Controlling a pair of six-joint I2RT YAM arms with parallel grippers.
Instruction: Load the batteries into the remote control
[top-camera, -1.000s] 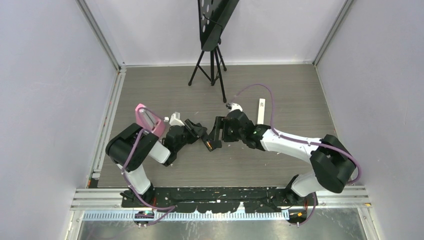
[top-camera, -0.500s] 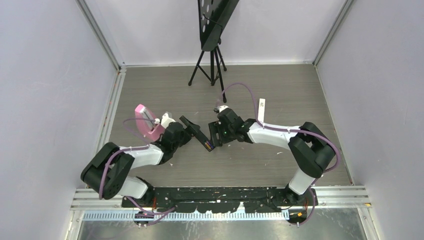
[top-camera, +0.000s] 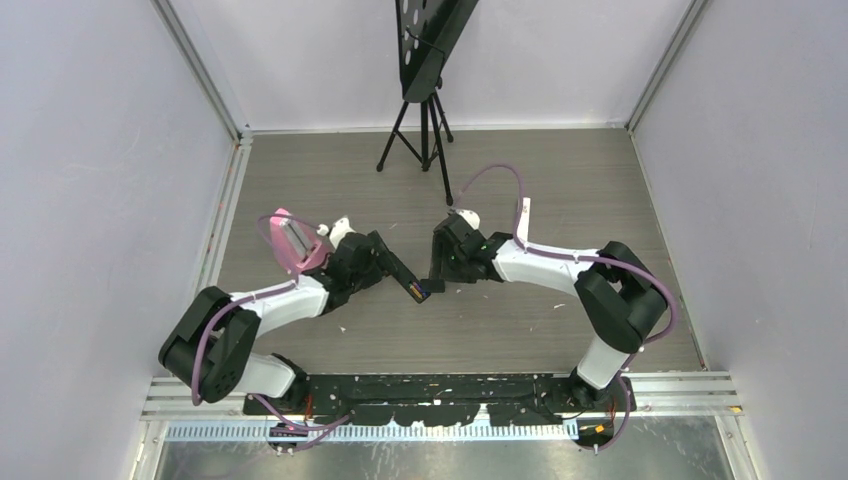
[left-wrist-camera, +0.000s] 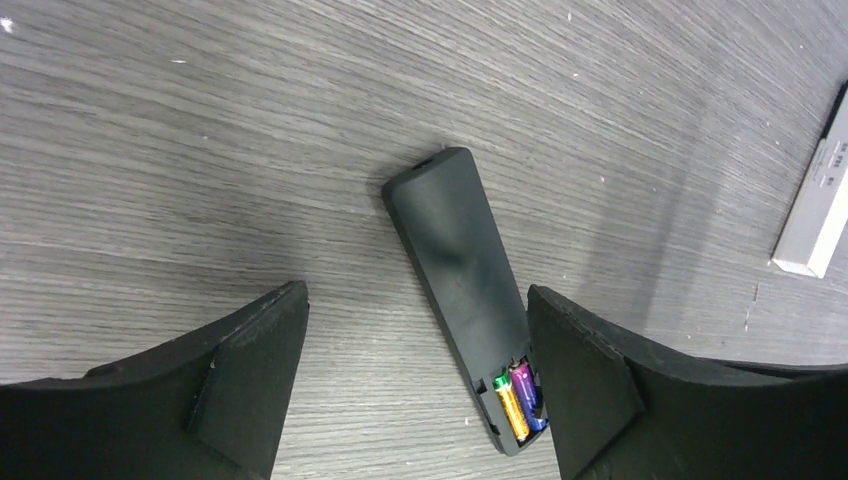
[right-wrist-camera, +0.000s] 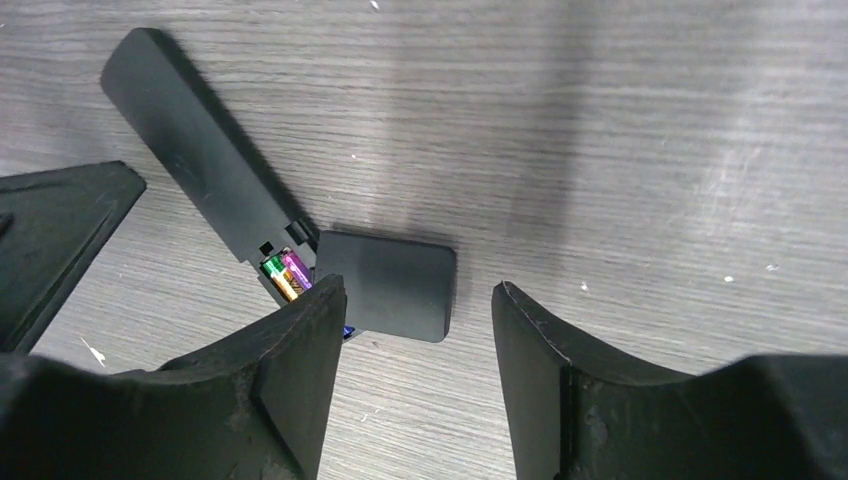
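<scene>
The black remote control (left-wrist-camera: 452, 255) lies back-up on the wooden floor, its battery bay open at the near end. An orange-yellow battery (left-wrist-camera: 509, 406) and a purple battery (left-wrist-camera: 525, 384) sit side by side in that bay (right-wrist-camera: 285, 272). My left gripper (left-wrist-camera: 415, 300) is open over the remote and holds nothing; its right finger (left-wrist-camera: 585, 385) stands just beside the bay. The loose black cover (right-wrist-camera: 388, 285) lies flat next to the bay. My right gripper (right-wrist-camera: 418, 292) is open just short of the cover, empty. In the top view both grippers (top-camera: 390, 265) (top-camera: 440, 268) flank the remote (top-camera: 412, 286).
A white remote (top-camera: 524, 221) lies to the right, also seen at the edge of the left wrist view as a white bar (left-wrist-camera: 815, 215). A pink object (top-camera: 295, 243) sits by the left arm. A black tripod stand (top-camera: 425, 120) is at the back.
The left gripper has opened and drawn back, leaving the remote on the floor. The right gripper shifted slightly back and narrowed a little.
</scene>
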